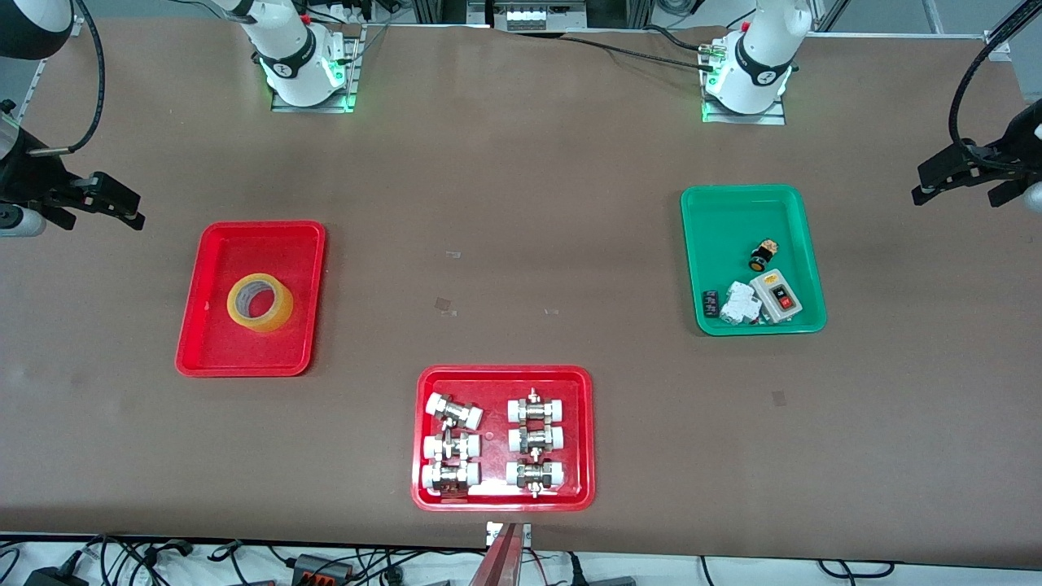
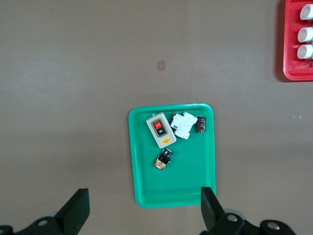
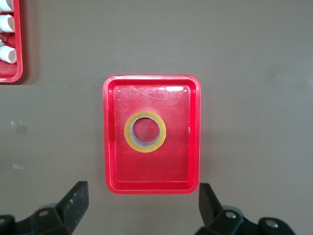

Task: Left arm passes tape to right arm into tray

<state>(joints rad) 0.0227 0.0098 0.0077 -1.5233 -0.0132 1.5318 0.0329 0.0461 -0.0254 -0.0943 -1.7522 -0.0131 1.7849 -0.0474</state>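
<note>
1. Resting flat in the plain red tray [image 1: 195, 342], hole up: the tape [image 1: 260, 302], near the tray's middle and touching neither arm; by the look of things, handover and drop both done.
2. Hanging high off the red tray's outer side, toward the right arm's end of the surface [image 1: 521, 163]: right pincer [image 1: 118, 207], fingers spread wide, gripping nothing; in the right wrist view, tape [image 3: 145, 131] and tray [image 3: 110, 147] squarely below the released fingers [image 3: 73, 203].
3. Hovering equally far off, past the green tray [image 1: 753, 195] at the left arm's end: left pincer [image 1: 948, 175], likewise released and empty; green tray [image 2: 139, 161] directly beneath in the left wrist view, between parted fingers [image 2: 76, 210].
4. Left to do, judging from this: nothing beyond parking the arms; both apparently waiting.
5. Sitting nearer the front camera than the plain red tray, toward mid-surface: second red tray [image 1: 423, 439] packed with metal-and-white pipe fittings [image 1: 533, 443].
6. Lying in the green tray: grey switch box [image 1: 775, 295], white breaker [image 1: 742, 303], small black part [image 1: 711, 303], black-and-yellow push button [image 1: 762, 256].
7. Blocking nothing between either pincer and the tape; only scraps of clear sticker [image 1: 444, 305] dotting the bare brown surface.
</note>
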